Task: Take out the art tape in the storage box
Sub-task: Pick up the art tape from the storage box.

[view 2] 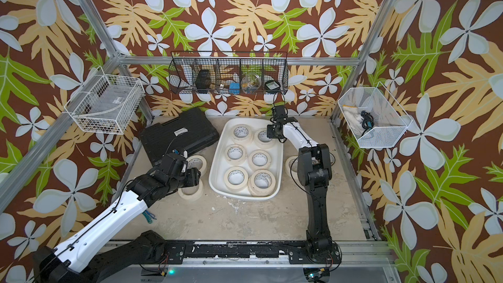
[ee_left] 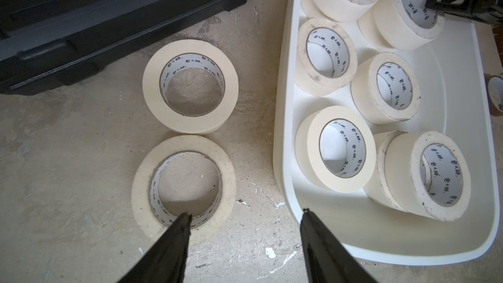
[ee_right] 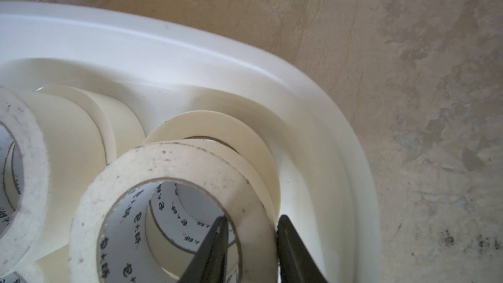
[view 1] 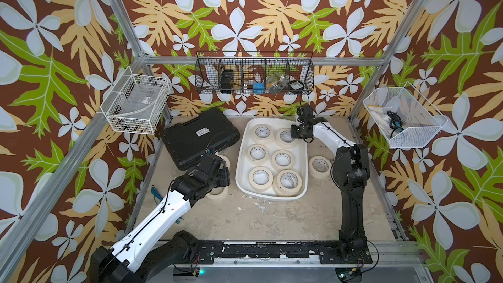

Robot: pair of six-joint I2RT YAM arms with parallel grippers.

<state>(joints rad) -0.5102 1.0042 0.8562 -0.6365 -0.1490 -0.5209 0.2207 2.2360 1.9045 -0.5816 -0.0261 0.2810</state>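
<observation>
The white storage box (view 1: 240, 159) lies mid-table and holds several cream art tape rolls (view 1: 277, 186), some stacked. My right gripper (ee_right: 253, 216) reaches into its back right corner and is shut on the wall of the top roll (ee_right: 177, 159) there. One finger is inside the core and the other against the outside. That roll sits askew on the roll below it. My left gripper (ee_left: 247, 212) hangs open over the table between the box's rim (ee_left: 283, 132) and a loose roll (ee_left: 141, 189). A second loose roll (ee_left: 152, 88) lies beyond it, and a third (view 1: 313, 171) lies right of the box.
A black hard case (view 1: 200, 137) lies at the back left, close to the loose rolls. A black wire basket (view 1: 254, 77) hangs on the back wall. White baskets (view 1: 134, 104) (view 1: 402, 121) hang at both sides. A blue-green cord (view 1: 156, 194) lies by the left arm.
</observation>
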